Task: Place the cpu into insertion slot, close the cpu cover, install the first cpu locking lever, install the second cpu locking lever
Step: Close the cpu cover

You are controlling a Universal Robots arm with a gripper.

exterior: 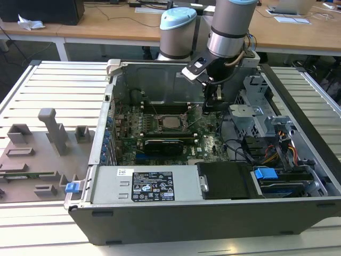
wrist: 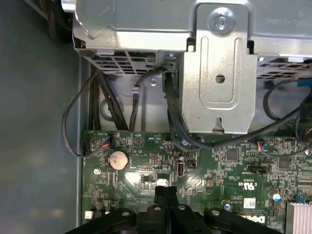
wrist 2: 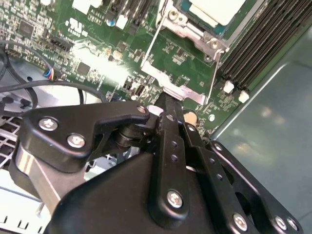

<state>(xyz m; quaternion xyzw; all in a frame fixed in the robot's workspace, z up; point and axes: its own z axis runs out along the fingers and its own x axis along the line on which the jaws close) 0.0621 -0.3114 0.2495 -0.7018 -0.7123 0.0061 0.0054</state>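
The pincer (wrist 2: 168, 103), nearest in the second wrist view, is clenched with nothing seen between its fingers. Its tip is low over the motherboard (wrist 2: 97, 29), just beside the metal tab of the cpu cover (wrist 2: 187, 29). The cpu (wrist 2: 217, 9) lies in the insertion slot (exterior: 159, 122), mid-board inside the computer case (exterior: 213, 218), with the cover's frame lying around its silver top. Thin wire locking levers (wrist 2: 149, 38) run beside the frame and look unlatched to me. The risk, as I judge it: the narrow tip slips off a springy wire, which snaps back, or it scrapes the small board parts close by
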